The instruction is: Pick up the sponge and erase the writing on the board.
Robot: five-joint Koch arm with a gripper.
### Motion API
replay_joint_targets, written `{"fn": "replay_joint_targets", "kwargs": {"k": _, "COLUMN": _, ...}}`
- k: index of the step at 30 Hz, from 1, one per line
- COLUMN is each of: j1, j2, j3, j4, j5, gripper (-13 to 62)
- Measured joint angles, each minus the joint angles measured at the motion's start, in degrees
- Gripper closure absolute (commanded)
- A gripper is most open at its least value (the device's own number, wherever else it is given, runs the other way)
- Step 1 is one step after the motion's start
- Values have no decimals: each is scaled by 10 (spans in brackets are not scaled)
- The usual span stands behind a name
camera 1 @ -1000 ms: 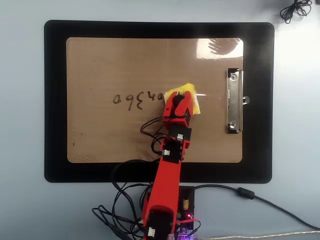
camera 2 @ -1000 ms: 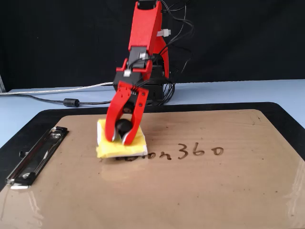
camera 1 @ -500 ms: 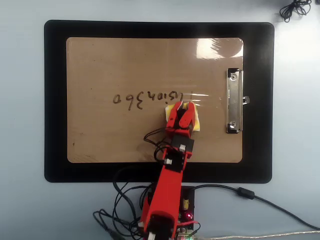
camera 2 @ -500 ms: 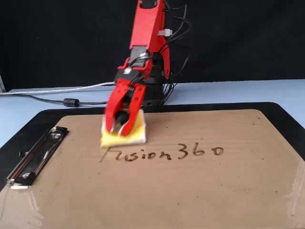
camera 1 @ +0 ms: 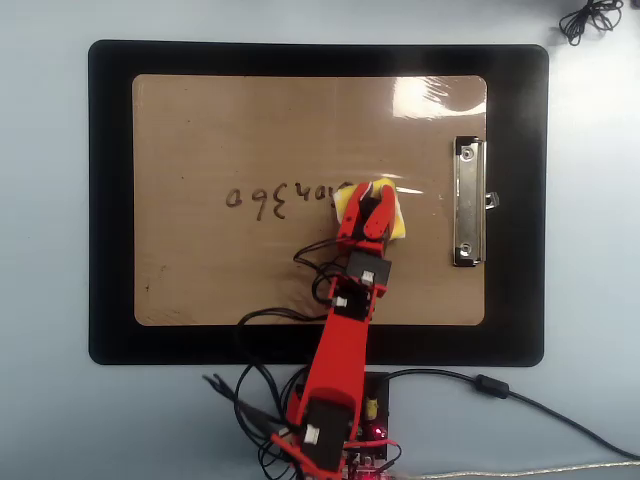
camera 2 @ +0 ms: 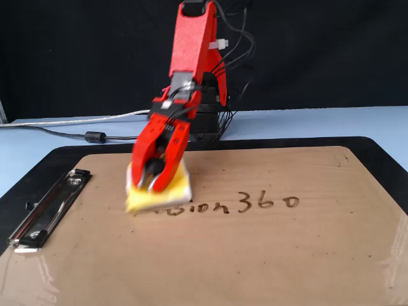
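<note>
Red hand (camera 2: 153, 183) clamped around the black knob of the sponge (camera 2: 172, 194), jaws narrow on either side of it. Sponge (camera 1: 398, 215) pressed flat on the board (camera 1: 250, 130), covering the start of the writing (camera 2: 255, 204). In the overhead view, only "360" and a few letters (camera 1: 280, 198) showing left of the sponge; clip (camera 1: 466, 202) well apart to the right. Board lying on a black mat (camera 1: 110, 200) on the pale blue counter (camera 1: 50, 300).
</note>
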Motion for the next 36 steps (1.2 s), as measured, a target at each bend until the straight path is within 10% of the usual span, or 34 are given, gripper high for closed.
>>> {"fn": "replay_joint_targets", "kwargs": {"k": 5, "j1": 0, "j2": -46, "j3": -63, "j4": -1, "j5": -5, "gripper": 572}}
{"fn": "replay_joint_targets", "kwargs": {"k": 12, "j1": 0, "j2": 162, "j3": 200, "j4": -7, "j5": -6, "gripper": 572}}
{"fn": "replay_joint_targets", "kwargs": {"k": 19, "j1": -1, "j2": -95, "j3": -84, "j4": -37, "j5": -18, "gripper": 572}}
{"fn": "replay_joint_targets", "kwargs": {"k": 27, "j1": 0, "j2": 303, "j3": 338, "j4": -11, "j5": -17, "gripper": 572}}
{"fn": "replay_joint_targets", "kwargs": {"k": 36, "j1": 7, "j2": 56, "j3": 77, "j4": -13, "j5": -20, "gripper": 572}}
